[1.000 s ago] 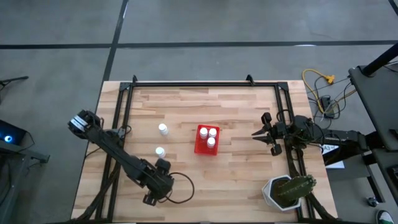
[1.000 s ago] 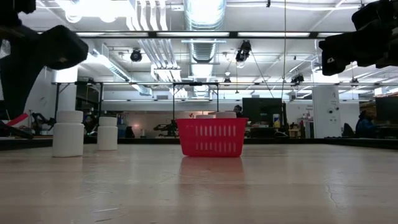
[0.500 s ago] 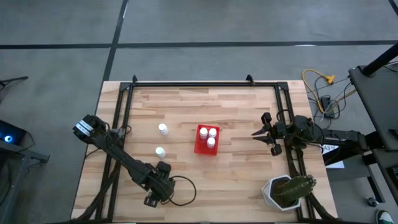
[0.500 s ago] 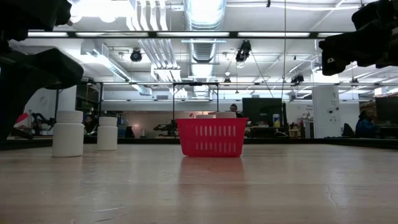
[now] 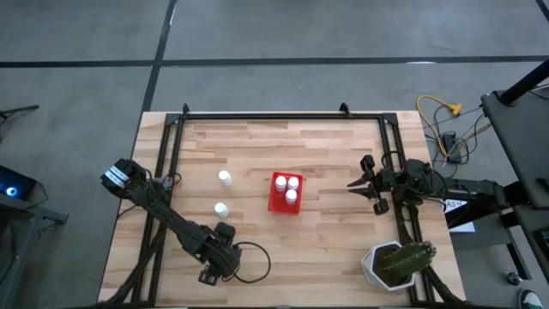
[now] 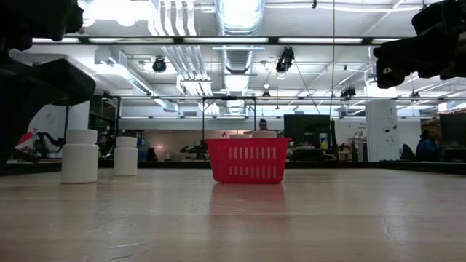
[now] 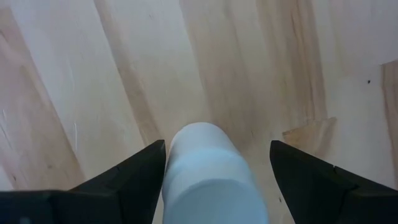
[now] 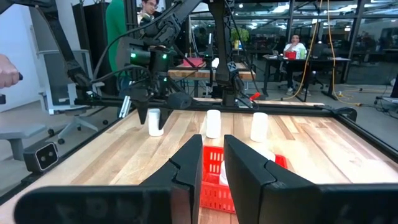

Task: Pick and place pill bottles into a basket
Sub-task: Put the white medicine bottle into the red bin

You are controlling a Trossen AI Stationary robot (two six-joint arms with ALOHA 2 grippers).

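A white pill bottle (image 7: 211, 174) stands upright on the wooden table at the near left. My left gripper (image 7: 217, 147) is open and points down over it, one finger on each side. The arm hides this bottle in the high view; it shows in the right wrist view (image 8: 154, 122). Two more bottles (image 5: 225, 178) (image 5: 220, 209) stand on the table left of the red basket (image 5: 284, 194). The basket holds three bottles (image 5: 291, 196). My right gripper (image 5: 353, 184) waits above the table right of the basket, its fingers a narrow gap apart (image 8: 213, 146).
A white pot with a green plant (image 5: 396, 264) stands at the near right corner. A black frame (image 5: 257, 118) runs around the table top. People and desks show in the room beyond the table. Bare wood lies between the basket and my right gripper.
My left arm has sunk a little over the near-left bottle in the first half second, then kept still. The bottles and the basket have stayed in place.
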